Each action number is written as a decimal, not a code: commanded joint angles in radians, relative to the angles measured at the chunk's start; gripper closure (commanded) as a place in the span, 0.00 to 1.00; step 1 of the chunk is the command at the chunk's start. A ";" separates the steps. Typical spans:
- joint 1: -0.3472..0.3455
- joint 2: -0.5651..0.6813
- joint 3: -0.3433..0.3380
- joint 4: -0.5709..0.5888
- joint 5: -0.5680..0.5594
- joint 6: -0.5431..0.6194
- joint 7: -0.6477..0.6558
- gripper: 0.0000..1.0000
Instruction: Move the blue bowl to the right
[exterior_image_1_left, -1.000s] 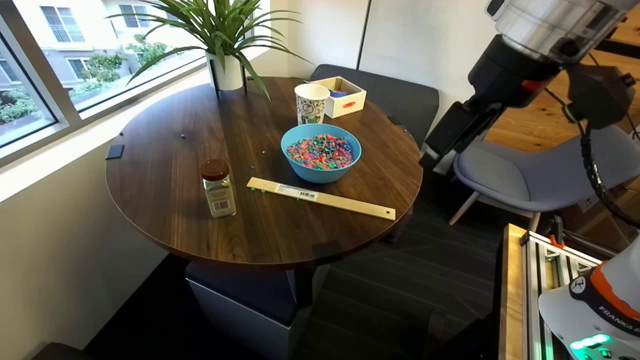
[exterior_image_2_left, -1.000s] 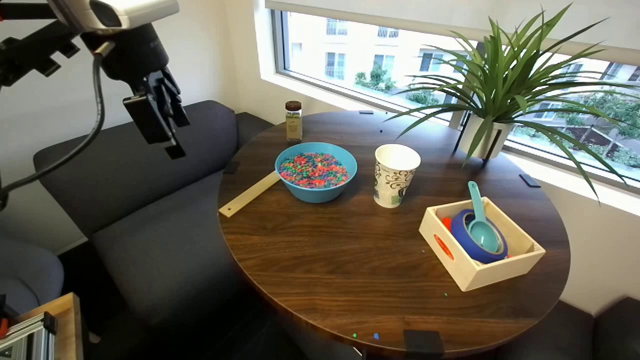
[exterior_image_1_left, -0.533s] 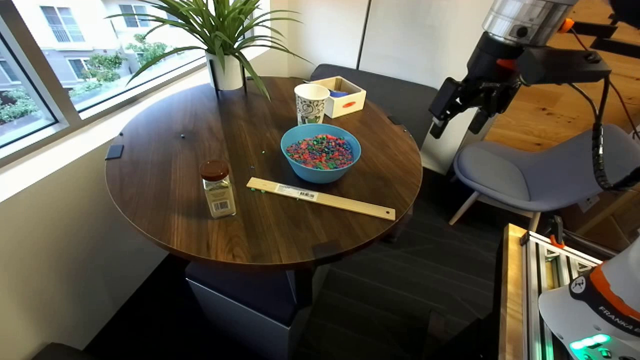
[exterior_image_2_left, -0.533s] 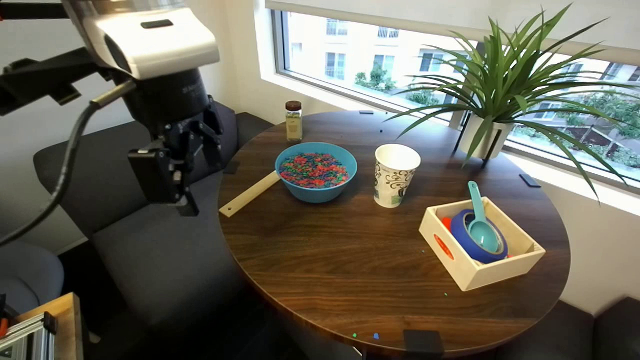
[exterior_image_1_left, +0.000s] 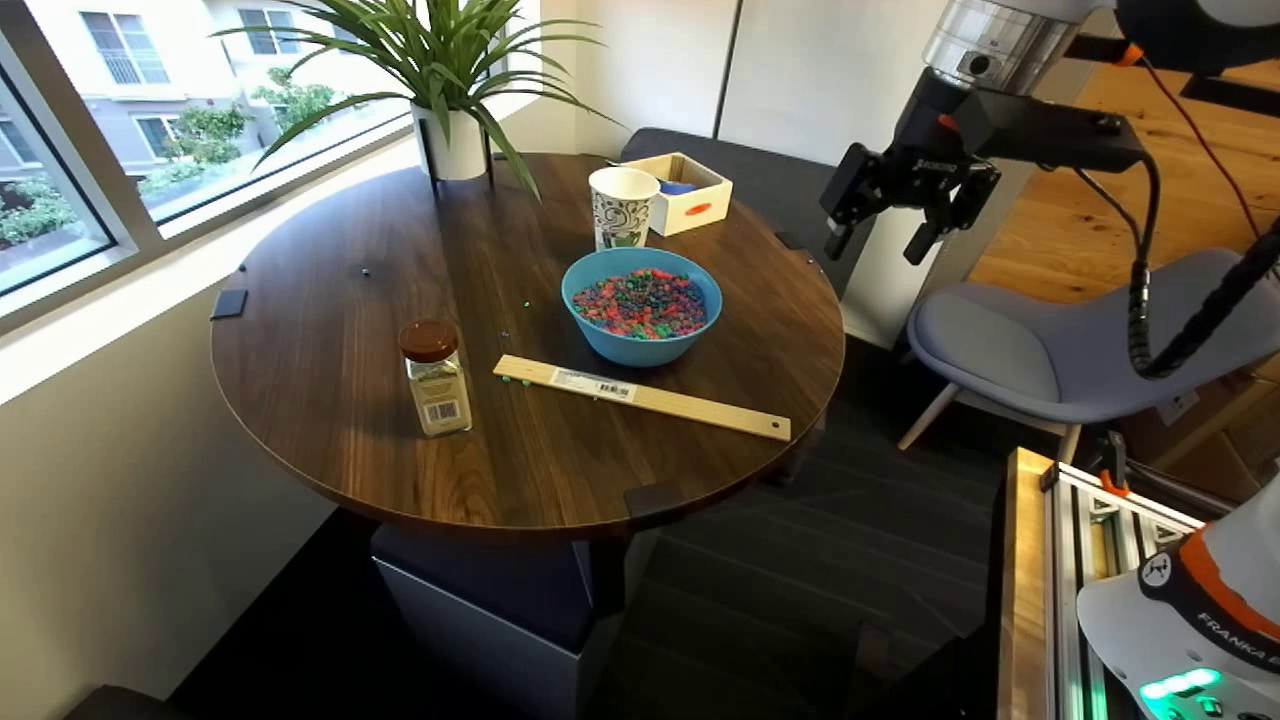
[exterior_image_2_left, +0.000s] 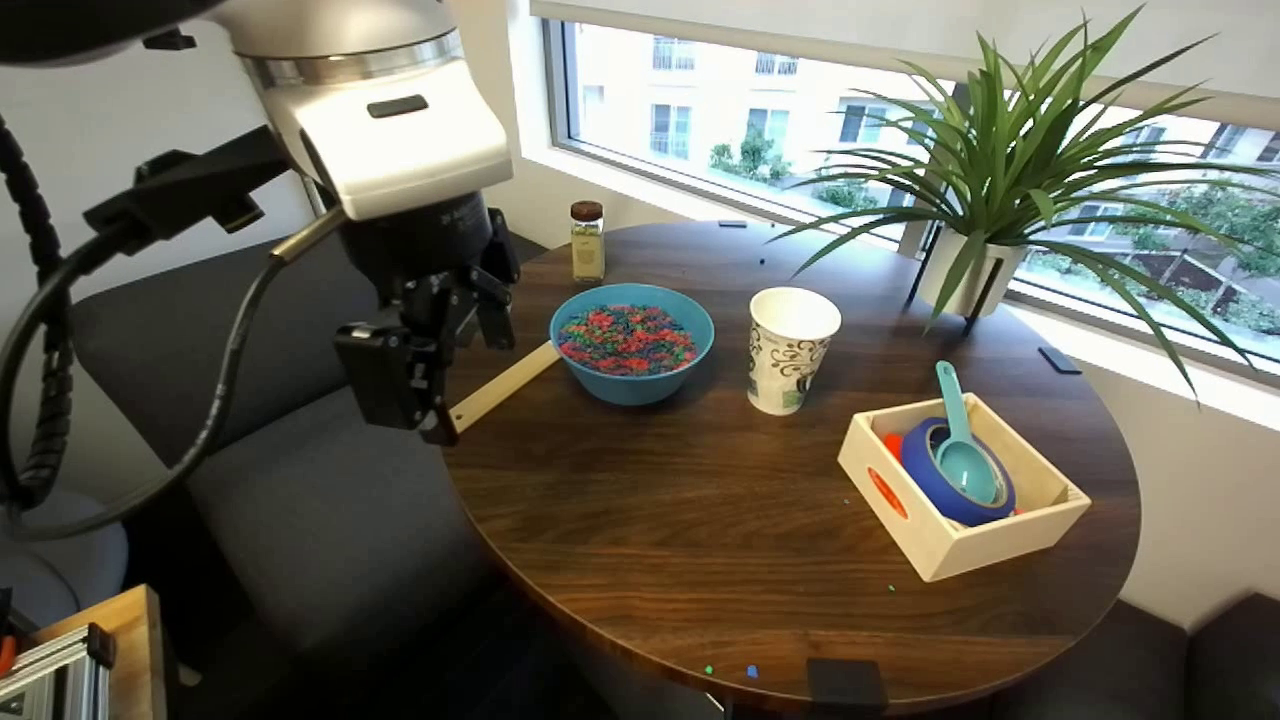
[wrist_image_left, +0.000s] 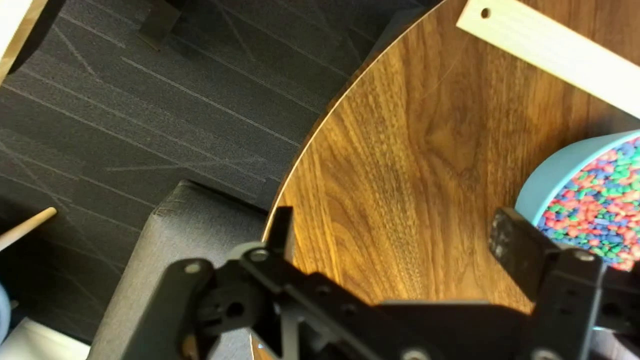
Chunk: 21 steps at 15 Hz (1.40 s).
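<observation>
The end effector (exterior_image_1_left: 876, 247) hangs in a released state near the edge of the table (exterior_image_1_left: 330, 400), its fingers (wrist_image_left: 520, 250) parted and nothing between them. The blue bowl (exterior_image_1_left: 640, 350) stands upright on the table, holding loose coloured pellets (exterior_image_1_left: 640, 302).

With the bowl as dial centre in an exterior view, the end effector lies between 2 and 3 o'clock, the paper cup (exterior_image_1_left: 622, 205) at 12, the spice jar (exterior_image_1_left: 437, 385) at 8 and the labelled wooden strip (exterior_image_1_left: 690, 405) just beside it at 6.

Step in hand (judged): approach to the bowl. In the wrist view the bowl shows at 3 o'clock, cut off by the border. The operator should centre its near wall between the fingers before descending. The bowl probably exceeds the finger span, so a rim pinch, one finger inside and one outside, is preferable. The descent should be vertical, to avoid pushing the bowl against the strip or cup. A firm, level hold is required; tilting would likely spill pellets.

Caution: the viewpoint for "right" is unspecified and requires confirmation before transfer.
</observation>
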 joint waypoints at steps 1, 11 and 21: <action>0.022 0.026 -0.018 -0.015 0.018 0.113 -0.015 0.00; 0.107 0.277 -0.078 0.024 0.211 0.487 -0.246 0.04; 0.120 0.442 -0.074 0.156 0.194 0.472 -0.293 0.47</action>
